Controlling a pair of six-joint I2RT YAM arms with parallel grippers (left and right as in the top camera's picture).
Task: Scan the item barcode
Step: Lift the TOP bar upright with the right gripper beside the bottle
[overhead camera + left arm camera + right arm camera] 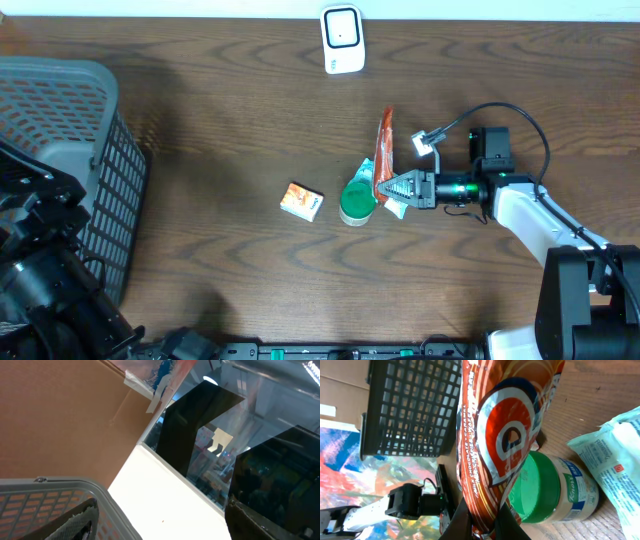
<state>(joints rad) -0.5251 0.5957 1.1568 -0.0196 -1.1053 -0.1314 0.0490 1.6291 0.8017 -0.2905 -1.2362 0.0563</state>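
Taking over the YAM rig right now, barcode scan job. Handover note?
Right gripper: shut on one end of the orange snack packet, next to the green-lidded jar.
Left gripper: open, empty, over by the basket.
Scanner: far edge of the table, well apart from the packet.
Also on the table: small orange box, pale packet.
Done: packet gripped.
Left: carry it to the scanner and present the barcode. No barcode shows in any view, so the packet will probably need turning.
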